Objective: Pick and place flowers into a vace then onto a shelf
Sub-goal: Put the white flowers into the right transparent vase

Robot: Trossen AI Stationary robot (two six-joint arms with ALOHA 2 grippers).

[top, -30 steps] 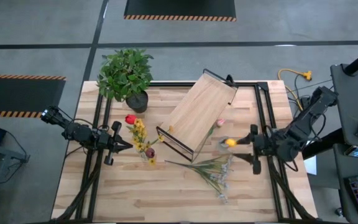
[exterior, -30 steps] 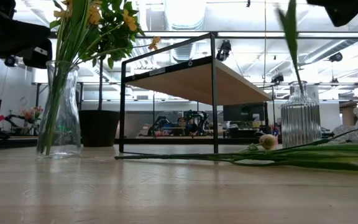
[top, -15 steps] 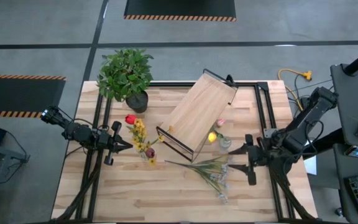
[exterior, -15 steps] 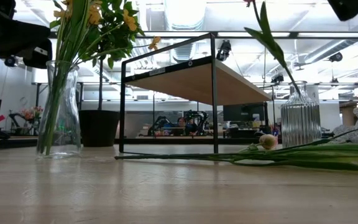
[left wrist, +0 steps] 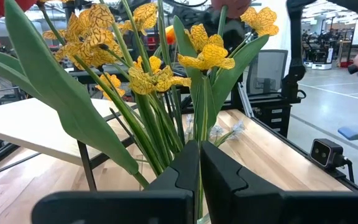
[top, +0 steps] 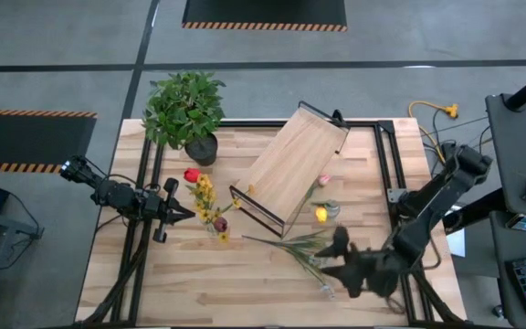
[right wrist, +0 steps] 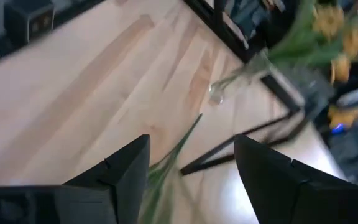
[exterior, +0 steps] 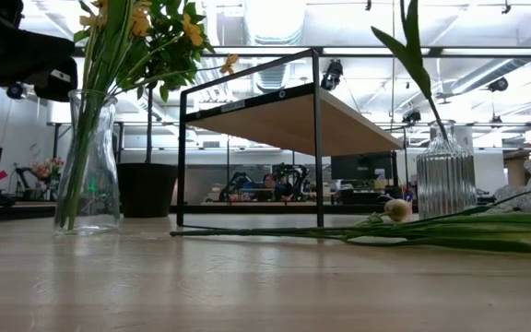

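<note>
The low view's top edge cuts off the flowers (exterior: 118, 37) above both vases

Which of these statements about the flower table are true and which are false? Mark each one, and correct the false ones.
1. The right gripper has its fingers open and holds nothing. True.
2. The shelf carries a vase on its board. False: the board is bare; both vases stand on the table.
3. A bundle of loose flowers lies flat on the table. True.
4. The ribbed glass vase is empty. False: a green stem with a leaf stands in it.
5. The left gripper is beside the vase with yellow flowers. True.
6. The potted plant sits at the table's near right corner. False: it stands at the far left corner.
</note>
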